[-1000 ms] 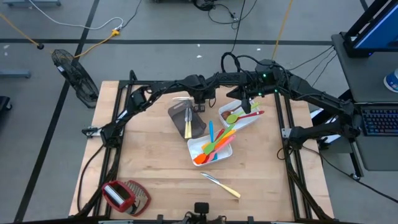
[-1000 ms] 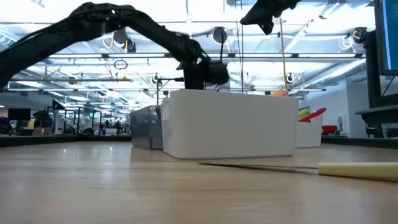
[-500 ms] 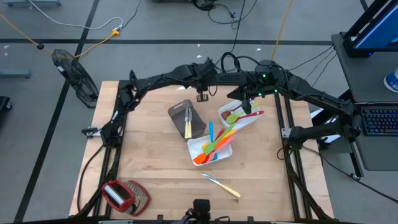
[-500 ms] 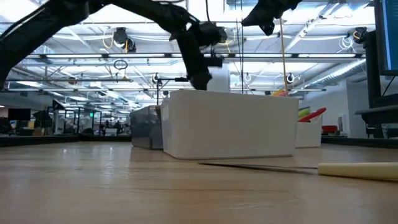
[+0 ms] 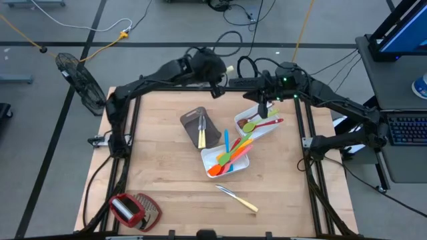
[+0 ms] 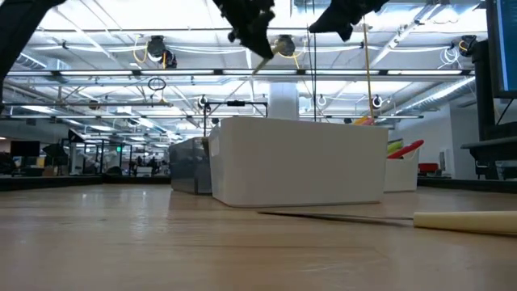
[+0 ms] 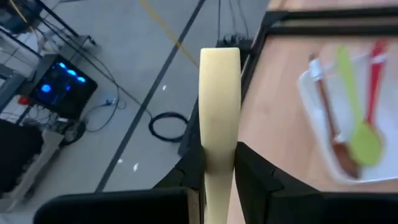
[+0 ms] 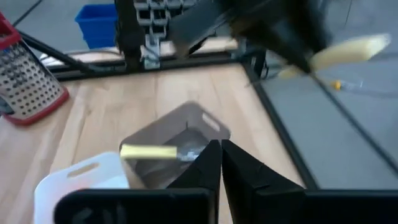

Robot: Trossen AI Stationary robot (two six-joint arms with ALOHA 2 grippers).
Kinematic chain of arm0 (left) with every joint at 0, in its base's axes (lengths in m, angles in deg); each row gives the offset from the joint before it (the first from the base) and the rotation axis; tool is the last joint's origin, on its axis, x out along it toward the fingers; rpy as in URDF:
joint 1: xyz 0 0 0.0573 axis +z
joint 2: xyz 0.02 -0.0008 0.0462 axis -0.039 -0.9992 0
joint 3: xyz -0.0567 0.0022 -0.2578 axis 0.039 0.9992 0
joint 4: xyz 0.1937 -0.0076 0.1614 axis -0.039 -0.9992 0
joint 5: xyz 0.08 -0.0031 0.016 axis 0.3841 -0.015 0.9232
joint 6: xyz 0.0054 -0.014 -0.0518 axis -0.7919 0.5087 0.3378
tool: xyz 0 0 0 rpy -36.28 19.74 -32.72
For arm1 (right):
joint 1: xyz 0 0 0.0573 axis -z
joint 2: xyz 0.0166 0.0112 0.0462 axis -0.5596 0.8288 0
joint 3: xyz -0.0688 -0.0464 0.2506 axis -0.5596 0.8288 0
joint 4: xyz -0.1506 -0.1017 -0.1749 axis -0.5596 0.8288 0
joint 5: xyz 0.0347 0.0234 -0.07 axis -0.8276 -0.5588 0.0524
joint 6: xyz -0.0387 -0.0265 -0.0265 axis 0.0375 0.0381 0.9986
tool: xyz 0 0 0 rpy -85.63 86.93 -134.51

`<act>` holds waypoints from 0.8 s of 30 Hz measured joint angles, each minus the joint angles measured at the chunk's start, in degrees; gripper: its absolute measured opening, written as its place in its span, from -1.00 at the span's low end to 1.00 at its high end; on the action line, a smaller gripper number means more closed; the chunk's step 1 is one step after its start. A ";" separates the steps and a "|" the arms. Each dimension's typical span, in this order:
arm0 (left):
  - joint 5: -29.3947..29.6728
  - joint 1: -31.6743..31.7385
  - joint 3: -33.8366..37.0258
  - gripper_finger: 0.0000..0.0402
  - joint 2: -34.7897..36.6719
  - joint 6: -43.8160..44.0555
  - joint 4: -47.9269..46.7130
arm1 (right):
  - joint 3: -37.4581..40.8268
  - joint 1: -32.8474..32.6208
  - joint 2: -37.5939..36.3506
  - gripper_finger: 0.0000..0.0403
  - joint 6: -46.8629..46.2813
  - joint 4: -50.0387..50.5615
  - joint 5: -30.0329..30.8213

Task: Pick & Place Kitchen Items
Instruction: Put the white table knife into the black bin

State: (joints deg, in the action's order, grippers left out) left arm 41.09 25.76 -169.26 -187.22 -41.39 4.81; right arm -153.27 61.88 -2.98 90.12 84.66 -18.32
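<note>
The left gripper (image 5: 217,70), raised beyond the far edge of the table (image 5: 167,173), pinches a pale-handled piece of cutlery (image 7: 219,118) between its fingers. The right gripper (image 5: 262,110), fingers pressed together and empty, hangs over the far white tray (image 5: 267,130) holding a green spoon (image 5: 253,123).

We see three trays grouped near the middle of the table (image 5: 160,173): one tray (image 5: 200,127) to the left holds cutlery (image 5: 201,130), a second tray (image 5: 257,122) to its right at the back holds several spoons (image 5: 261,122), and a third tray (image 5: 217,158) just in front, between them, holds a heap of utensils (image 5: 232,155). Nearer the front edge, apart from the trays, a knife (image 5: 237,197) lies alone on the table. In the front left corner sits a mesh tool (image 5: 135,209). The left gripper (image 5: 220,72) is raised over the back edge, clamped on a pale-handled utensil (image 7: 219,106); the right gripper (image 5: 263,110) hangs above the back right tray.
</note>
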 joint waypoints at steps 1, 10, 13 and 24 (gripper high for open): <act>0.04 -0.74 0.00 -0.75 0.84 0.97 -0.36 | 0.00 0.00 0.00 -0.95 0.52 -1.22 -0.20; 10.72 -11.94 0.00 -0.75 3.48 3.16 -5.73 | 0.00 -0.07 0.00 -0.56 7.07 -4.02 -0.27; 14.67 -15.60 0.02 -0.75 3.48 3.44 -8.51 | 0.00 -0.07 0.00 -0.37 8.51 -3.83 -0.23; 20.02 -24.00 0.04 -0.75 3.48 6.81 -12.58 | 0.00 -2.28 0.00 0.06 9.99 -2.46 1.14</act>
State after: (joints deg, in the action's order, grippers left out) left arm 61.11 1.77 -169.21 -183.75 -34.58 -7.77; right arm -153.27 59.60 -2.98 100.11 82.19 -17.18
